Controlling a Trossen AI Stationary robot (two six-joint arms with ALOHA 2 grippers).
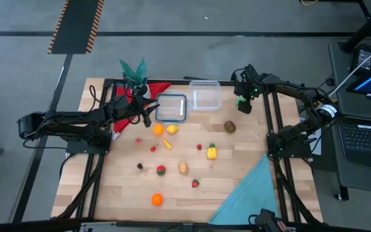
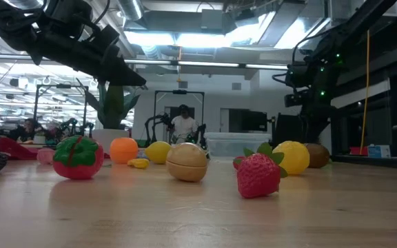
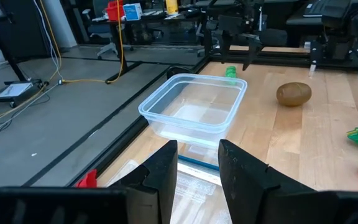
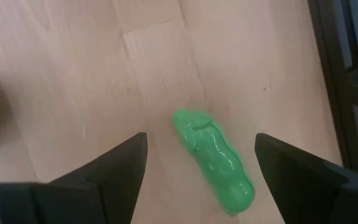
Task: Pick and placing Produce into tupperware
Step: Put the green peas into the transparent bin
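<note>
Bare table (image 4: 73, 81) surrounds the green vegetable (image 4: 215, 158) between pincer fingers (image 4: 107, 174).

I see a green potted plant (image 1: 134, 69) at the far edge of the wooden table (image 1: 121, 187), a red cloth (image 1: 158, 88) beside it, and (near corner) a light-blue triangular cloth (image 1: 250, 193).

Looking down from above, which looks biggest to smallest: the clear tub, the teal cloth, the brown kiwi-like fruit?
1. Teal cloth, clearly largest.
2. Clear tub.
3. Brown fruit, far smaller than both.
</note>
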